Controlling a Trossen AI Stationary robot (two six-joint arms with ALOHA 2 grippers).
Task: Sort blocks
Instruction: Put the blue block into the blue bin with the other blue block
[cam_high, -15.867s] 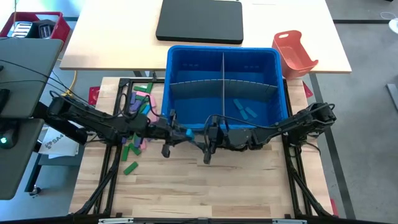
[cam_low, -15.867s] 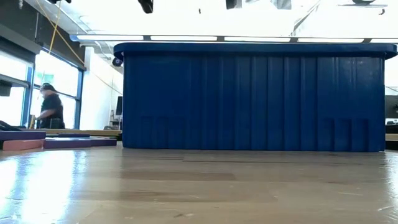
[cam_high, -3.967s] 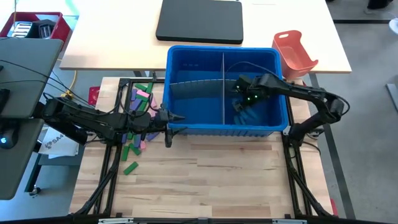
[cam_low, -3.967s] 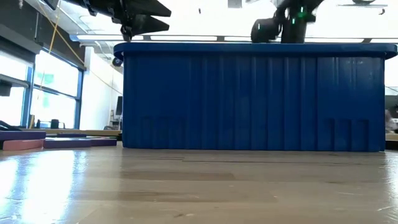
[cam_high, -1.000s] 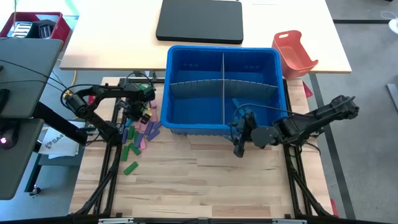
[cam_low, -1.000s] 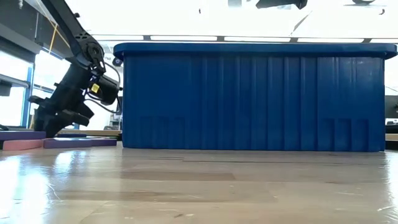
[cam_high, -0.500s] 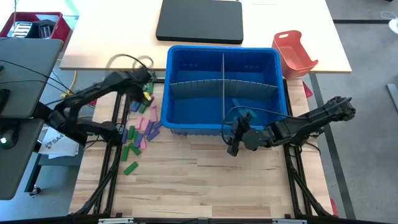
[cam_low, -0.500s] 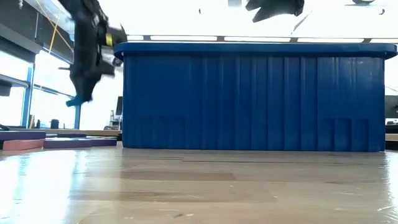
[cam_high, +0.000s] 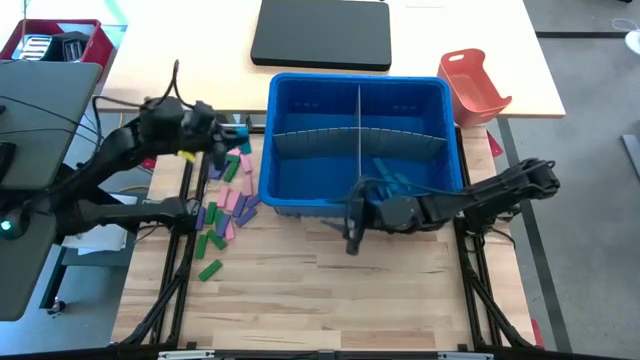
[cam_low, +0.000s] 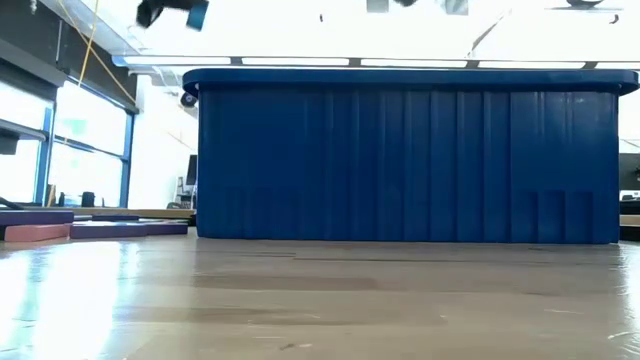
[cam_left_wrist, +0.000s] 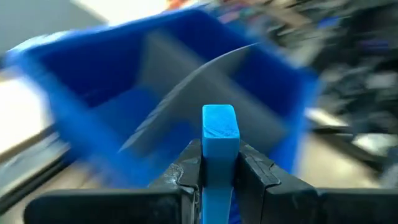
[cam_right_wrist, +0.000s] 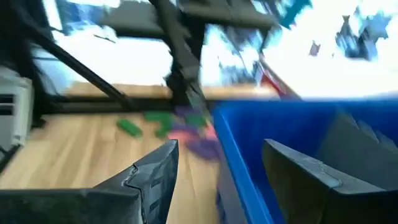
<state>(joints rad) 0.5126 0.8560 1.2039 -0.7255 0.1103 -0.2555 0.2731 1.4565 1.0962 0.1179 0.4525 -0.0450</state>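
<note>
Left pincer (cam_left_wrist: 219, 171) is clamped on a blue block (cam_left_wrist: 219, 134), long axis running straight out between the fingers. The blue bin (cam_high: 360, 140) lies ahead of it, just beside. Right pincer (cam_right_wrist: 219, 171) stands open, empty, against the bin's near wall.

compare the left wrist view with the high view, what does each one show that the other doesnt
Only the left wrist view shows close up the left claw shut on a blue block standing up between its fingers. Only the high view shows the pile of green, pink and purple blocks left of the bin, the right claw open at the bin's near wall, and blue blocks inside. Both show the blue bin and its grey divider.
</note>
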